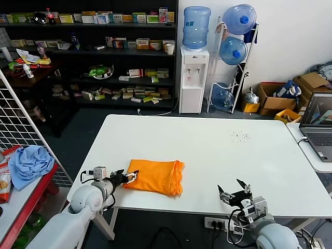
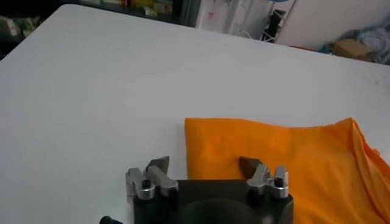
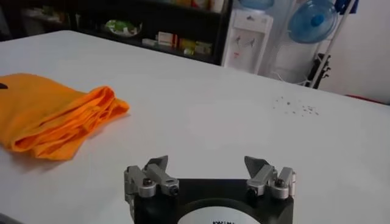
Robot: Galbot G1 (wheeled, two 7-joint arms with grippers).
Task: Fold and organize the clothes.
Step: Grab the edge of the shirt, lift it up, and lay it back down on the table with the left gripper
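Orange T-shirt (image 1: pixel 155 176) lies folded into a thick rectangle near the front edge of my white worktop (image 1: pixel 228 150), toward my left side. My left tool (image 1: pixel 126 177) sits at the shirt's left edge with its fingers spread wide; in the left wrist view one fingertip (image 2: pixel 251 164) hangs over the orange cloth while the other is over bare worktop just beside the fold, and nothing is held between them. I cannot tell whether the tips touch the fabric. My right tool (image 1: pixel 234 192) rests low at the front right of the worktop, well apart from the shirt, fingers likewise wide and empty. From its wrist view the shirt's stacked layers (image 3: pixel 58 119) show along the near side.
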